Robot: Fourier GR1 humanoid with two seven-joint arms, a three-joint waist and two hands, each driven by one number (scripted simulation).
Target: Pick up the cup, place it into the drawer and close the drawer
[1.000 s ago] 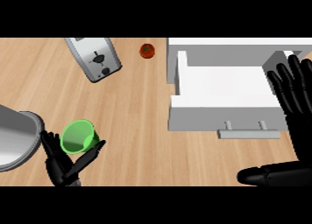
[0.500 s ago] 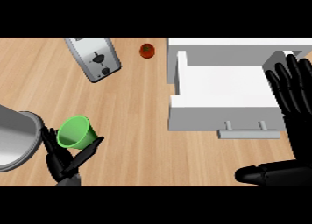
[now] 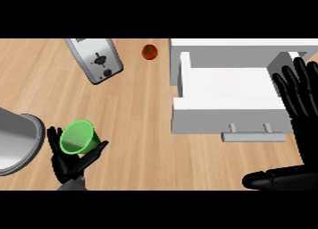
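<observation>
While the left hand (image 3: 70,162) sits low at the counter's left, its palm faces up and its fingers and thumb are open and fairly straight on either side of one green cup (image 3: 78,137), which is tilted with its open mouth showing. The cup is just beside a large grey pot (image 3: 11,138) at the left edge and well apart from the drawer. At the right, the right hand (image 3: 303,96) stands spread wide with straight fingers pointing up, holding nothing, overlapping the right side of the single white drawer (image 3: 228,91), which is pulled open with its handle (image 3: 253,136) toward the robot. On the wooden counter (image 3: 142,112) also lie one grey toaster (image 3: 94,59) and one small red object (image 3: 150,51).
</observation>
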